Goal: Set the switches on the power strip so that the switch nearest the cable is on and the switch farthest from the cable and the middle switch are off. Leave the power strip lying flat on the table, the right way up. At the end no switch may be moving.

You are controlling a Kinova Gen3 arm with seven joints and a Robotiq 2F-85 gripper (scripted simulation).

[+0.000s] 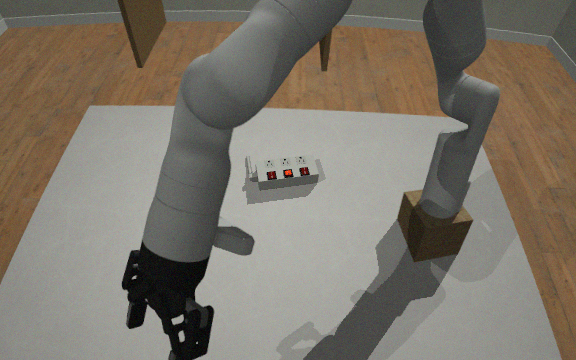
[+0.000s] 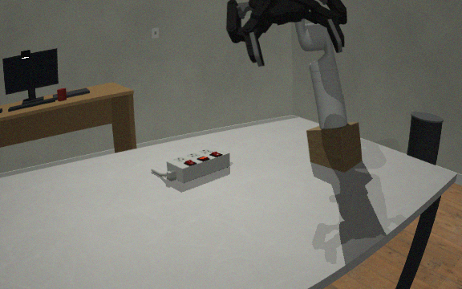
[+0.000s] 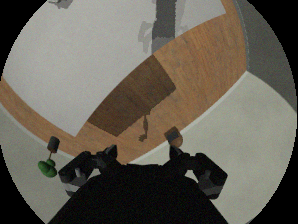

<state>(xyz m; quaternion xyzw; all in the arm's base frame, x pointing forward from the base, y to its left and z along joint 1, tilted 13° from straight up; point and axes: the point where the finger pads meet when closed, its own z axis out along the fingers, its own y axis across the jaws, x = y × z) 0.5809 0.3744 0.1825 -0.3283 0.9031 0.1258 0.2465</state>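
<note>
The white power strip point(image 1: 288, 182) point(image 2: 204, 168) lies flat and the right way up near the middle of the grey table point(image 1: 78, 210) point(image 2: 95, 229). Its cable stub point(image 1: 251, 170) point(image 2: 158, 172) is at its left end. Three red switches sit in a row: the one nearest the cable point(image 1: 271, 175) point(image 2: 190, 162), the middle one point(image 1: 288, 173) point(image 2: 203, 158), which glows brighter orange, and the farthest one point(image 1: 304, 171) point(image 2: 215, 153). My gripper point(image 1: 165, 320) point(image 2: 298, 52) point(image 3: 143, 151) is open and empty, high above the table and well clear of the strip.
The arm's base stands on a wooden block point(image 1: 435, 232) point(image 2: 335, 148) at the right of the table. The arm's thick links point(image 1: 203, 150) hang over the table's left middle. A desk point(image 2: 54, 116) with a monitor and a black cylinder point(image 2: 425, 136) stand off the table.
</note>
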